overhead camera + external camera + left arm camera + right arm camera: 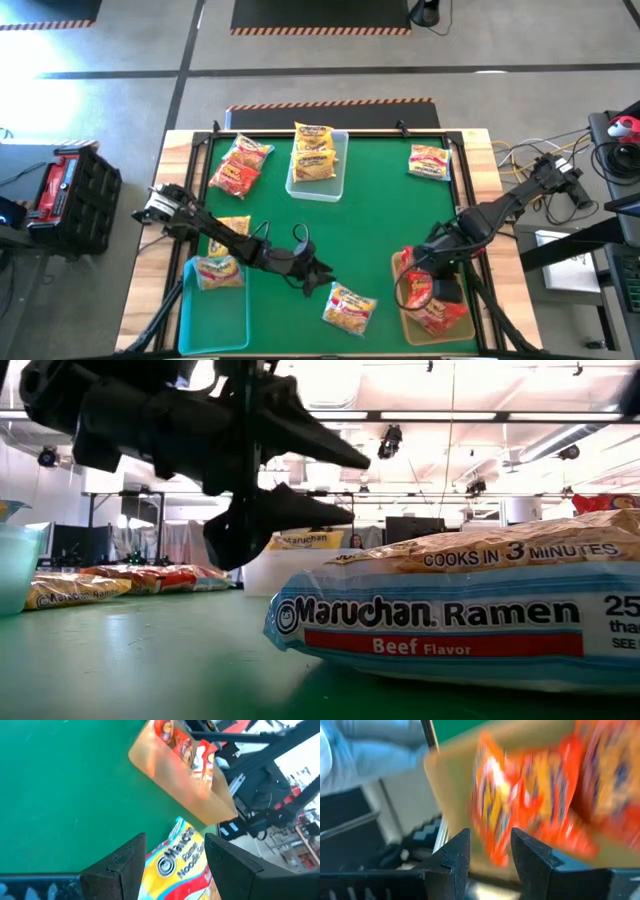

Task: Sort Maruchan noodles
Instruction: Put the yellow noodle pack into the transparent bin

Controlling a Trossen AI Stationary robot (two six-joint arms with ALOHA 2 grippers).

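Observation:
A yellow and pale-blue Maruchan packet (350, 307) (450, 615) lies flat on the green mat near the table's near edge. My left gripper (316, 270) (175, 862) hovers open just to its left, above the mat, fingers aimed at it. In the left wrist view the packet (177, 865) shows between the fingers, untouched. My right gripper (422, 283) (491, 855) hangs over the tan bin (400, 318), part open and empty. Red packets (445, 316) lie in that bin. My right gripper has nothing between its two fingers, coming from above and pointing down into the tan bin. The red packets lie below the fingers on the bin's floor.
A clear bin (340, 175) at the far middle holds yellow-orange packets. A teal bin (190, 315) at the near left holds a yellow-blue packet (218, 270). Loose packets lie at the far left (240, 165), far right (430, 161) and left (234, 228). The mat's middle is bare.

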